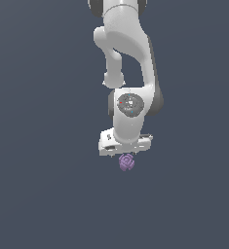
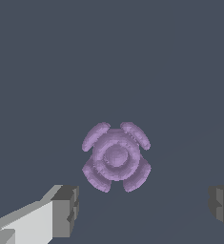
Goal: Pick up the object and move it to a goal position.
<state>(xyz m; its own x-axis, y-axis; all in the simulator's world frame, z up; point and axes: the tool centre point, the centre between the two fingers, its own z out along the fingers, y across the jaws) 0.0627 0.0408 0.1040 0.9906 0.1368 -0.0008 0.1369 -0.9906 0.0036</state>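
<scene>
The surface (image 1: 38,194) is a flat, uniform dark grey-blue that fills both views; no edge, wall or other room feature shows. The arm (image 1: 128,58) reaches down from the exterior view's top, its base cut off. The purple object (image 1: 126,162) lies on the surface directly below the gripper (image 1: 125,154). In the wrist view the object (image 2: 116,156) sits between the spread-apart fingers (image 2: 66,209), untouched. The fingertips are hidden in the exterior view.
</scene>
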